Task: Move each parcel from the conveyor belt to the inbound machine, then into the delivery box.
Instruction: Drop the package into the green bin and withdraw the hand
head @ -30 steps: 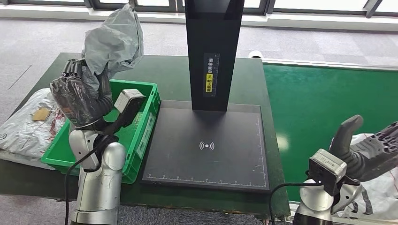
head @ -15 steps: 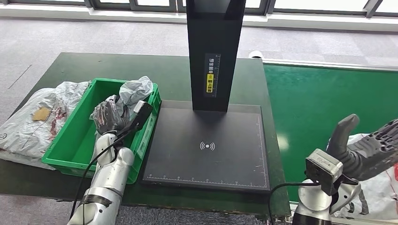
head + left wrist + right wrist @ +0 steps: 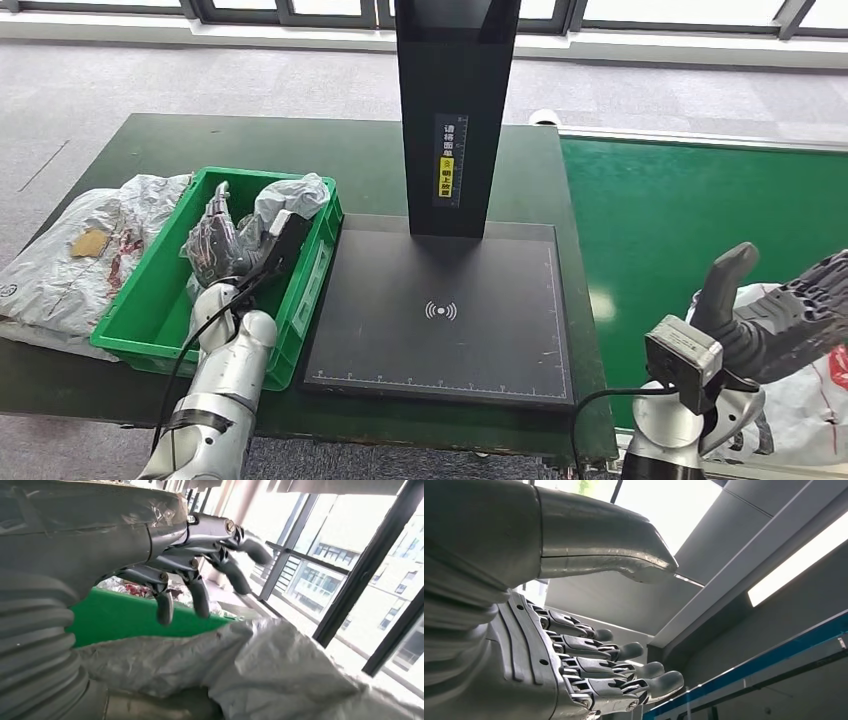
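Crumpled grey plastic parcel (image 3: 292,196): lying in green plastic delivery box (image 3: 150,300), far end. Left hand (image 3: 212,240): over parcel, fingers (image 3: 197,587) spread, released. Right hand (image 3: 790,315): fingers extended, empty, above green conveyor belt (image 3: 680,210). Black inbound machine (image 3: 440,310) between.

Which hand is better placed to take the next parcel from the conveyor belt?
Probably the right hand: it hovers open over the white parcel on the green conveyor belt. The left hand is inside the green box, at the grey parcel.
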